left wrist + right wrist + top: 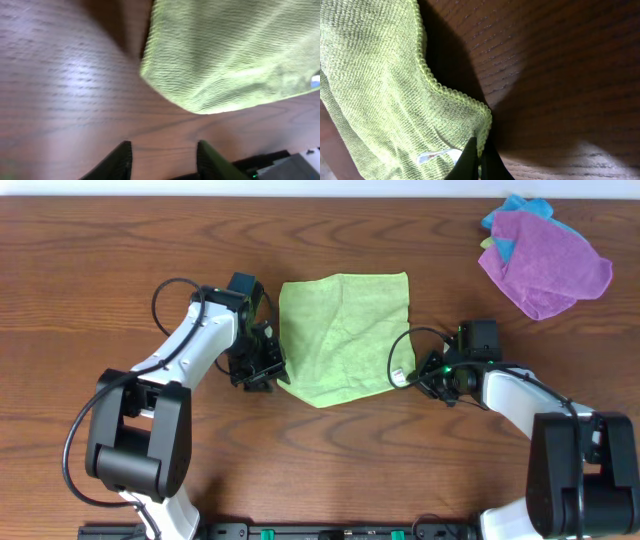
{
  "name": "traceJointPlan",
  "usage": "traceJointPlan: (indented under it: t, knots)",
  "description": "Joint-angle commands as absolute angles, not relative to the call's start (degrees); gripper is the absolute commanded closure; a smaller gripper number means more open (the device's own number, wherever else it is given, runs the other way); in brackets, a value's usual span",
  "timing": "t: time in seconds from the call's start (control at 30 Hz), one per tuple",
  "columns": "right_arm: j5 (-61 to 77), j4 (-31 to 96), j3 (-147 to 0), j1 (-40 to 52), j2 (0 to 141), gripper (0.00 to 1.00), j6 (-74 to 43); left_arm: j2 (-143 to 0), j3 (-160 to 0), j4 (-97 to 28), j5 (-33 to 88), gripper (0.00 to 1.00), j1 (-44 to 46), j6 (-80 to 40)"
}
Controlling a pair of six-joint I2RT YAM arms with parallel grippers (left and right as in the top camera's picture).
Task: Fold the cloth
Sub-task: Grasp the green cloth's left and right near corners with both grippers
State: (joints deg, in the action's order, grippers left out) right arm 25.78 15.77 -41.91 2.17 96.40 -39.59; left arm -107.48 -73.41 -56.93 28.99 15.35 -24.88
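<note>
Zero clean folds showing, so I'd call the task early: overhead, the lime-green square microfibre cloth (345, 335) lies mostly spread flat at the centre of the wooden table (100, 240). It has an uneven bottom edge and a crease from 12 to 6 o'clock; can't tell if any layer is doubled there. The whole fold is left to do, by my read. Left gripper (268, 370) sits just beside the cloth's 8 o'clock edge and is not on it. Right gripper (413, 375) is at the 4 o'clock corner, next to the small white tag (399, 376). Purple cloth (545, 265) and blue cloth (515, 215) are bunched at 1 o'clock on the table, well apart from the work. Left wrist view: left gripper (162, 152) has its fingers spread with only bare wood between them, and the cloth (230, 55) is ahead at 1 o'clock, not touching. Right wrist view: right gripper (479, 156) is pressed together, pinching the cloth's (375, 85) hemmed corner, with the fabric running off to 10 o'clock and the tag (432, 157) just at 9 o'clock of the tips.
</note>
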Motion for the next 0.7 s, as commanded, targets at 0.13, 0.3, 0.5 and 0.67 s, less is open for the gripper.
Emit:
traceJointPlan:
  t: [0.13,0.3,0.5,0.67]
  knots:
    - [25.08,16.32,-41.54,2.33,96.64,0.99,-38.46,-107.98,-74.85,-58.76,26.06,0.44,14.98,-22.9]
    - [25.08,16.32,-41.54,2.33,96.64,0.99,-38.04,-107.98,-74.78,-58.28,21.69,0.44,15.03,-26.24]
    - [25.1,16.29,-41.54,2.33,96.64,0.99,-38.04,-108.01,-74.72,-54.72,20.97,0.4,15.31,-33.12]
    - [25.15,17.04,-41.52,2.33,96.64,0.98,-38.04,-108.01,-73.21,-54.39,20.73,0.38,16.58,-34.81]
